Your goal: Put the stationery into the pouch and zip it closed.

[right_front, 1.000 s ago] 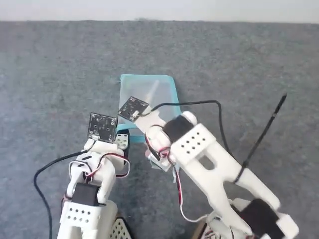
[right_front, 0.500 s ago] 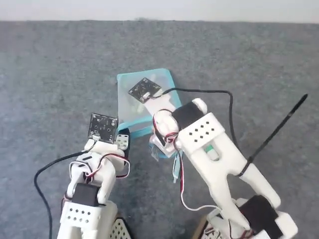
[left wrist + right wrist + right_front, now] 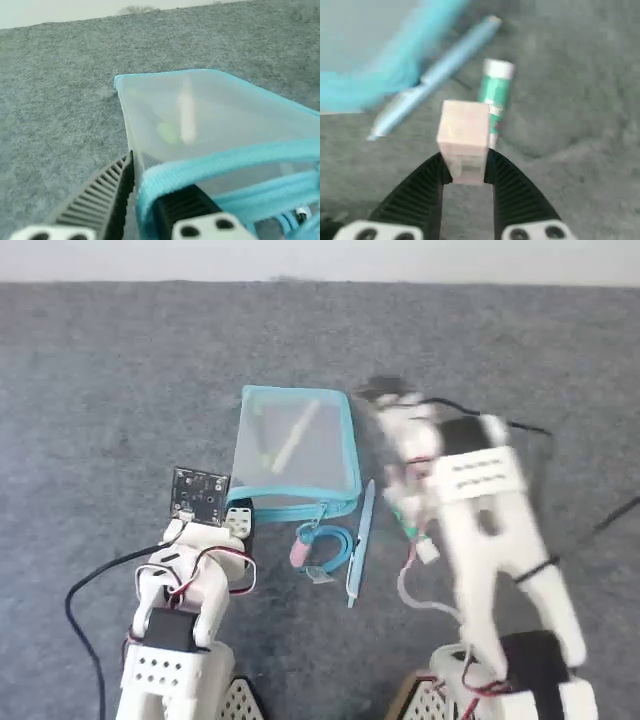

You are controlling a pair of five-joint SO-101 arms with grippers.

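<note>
Right tool [image 3: 465, 159] grips block [image 3: 464, 134]; left tool [image 3: 150, 185] grips pouch [image 3: 215, 115].

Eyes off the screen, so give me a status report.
Left gripper shut on pouch rim. Right gripper shut on eraser. Blue pen, green tube lie outside pouch.

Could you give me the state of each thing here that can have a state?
pouch: mouth edge held up off the table, mouth seemingly open, a white stick inside.
left gripper: shut on the pouch's edge.
right gripper: shut on the eraser.
eraser: held, outside the pouch.
blue pen: lying loose on the table.
green tube: lying loose on the table.
</note>
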